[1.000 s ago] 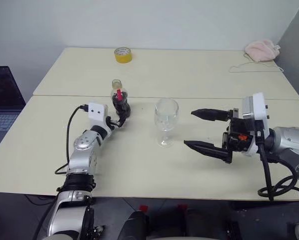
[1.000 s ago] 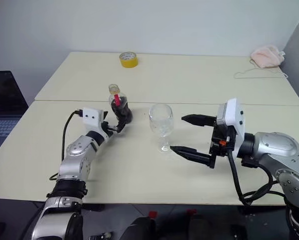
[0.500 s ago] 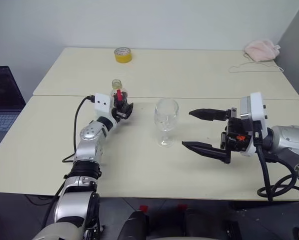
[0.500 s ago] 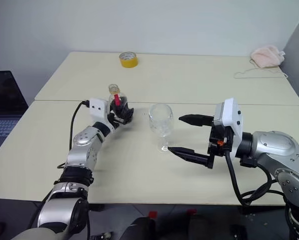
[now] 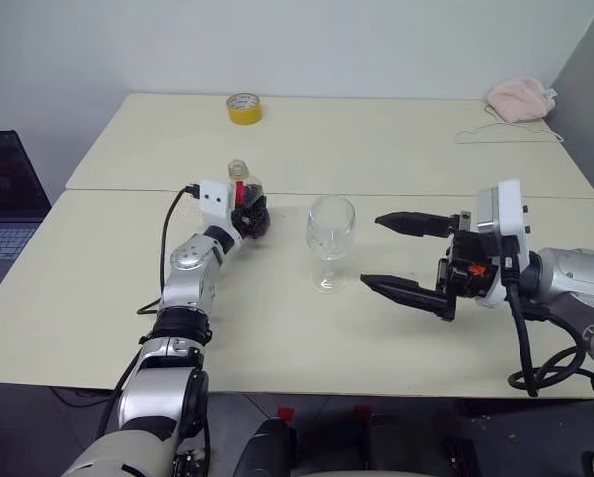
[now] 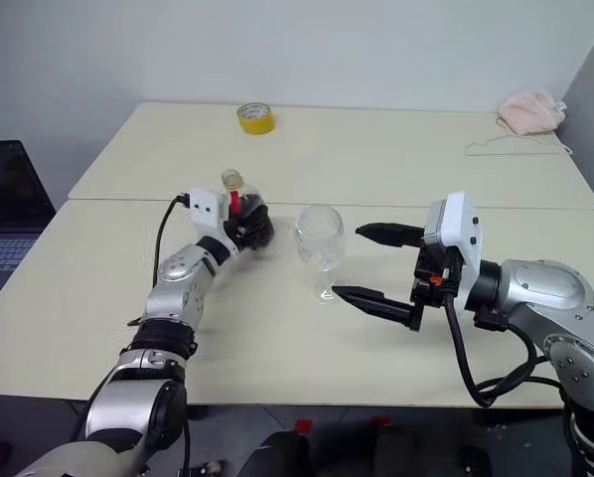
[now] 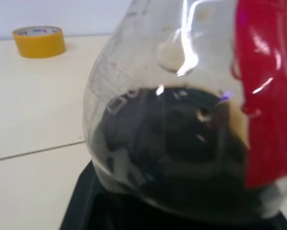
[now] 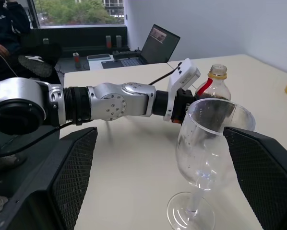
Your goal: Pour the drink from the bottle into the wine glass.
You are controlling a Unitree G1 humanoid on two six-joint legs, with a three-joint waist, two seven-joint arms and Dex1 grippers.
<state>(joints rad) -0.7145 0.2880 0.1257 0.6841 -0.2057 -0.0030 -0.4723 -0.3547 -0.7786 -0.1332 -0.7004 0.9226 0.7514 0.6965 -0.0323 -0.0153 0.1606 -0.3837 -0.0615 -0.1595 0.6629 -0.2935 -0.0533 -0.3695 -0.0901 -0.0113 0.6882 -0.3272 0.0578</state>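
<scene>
In the left eye view, the bottle [image 5: 242,195] with the drink [image 5: 249,215] stands upright on the table [image 5: 376,149] left of the empty wine glass [image 5: 330,241], and the left gripper [image 5: 249,217] is pinching its lower body. The right wrist view shows the right gripper [image 8: 165,179] spread wide on both sides of the glass, not touching it.

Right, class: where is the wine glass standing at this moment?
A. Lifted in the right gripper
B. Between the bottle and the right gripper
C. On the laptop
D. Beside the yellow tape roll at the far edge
B: the wine glass stands on the table, with the bottle on one side and the open right gripper on the other.
</scene>
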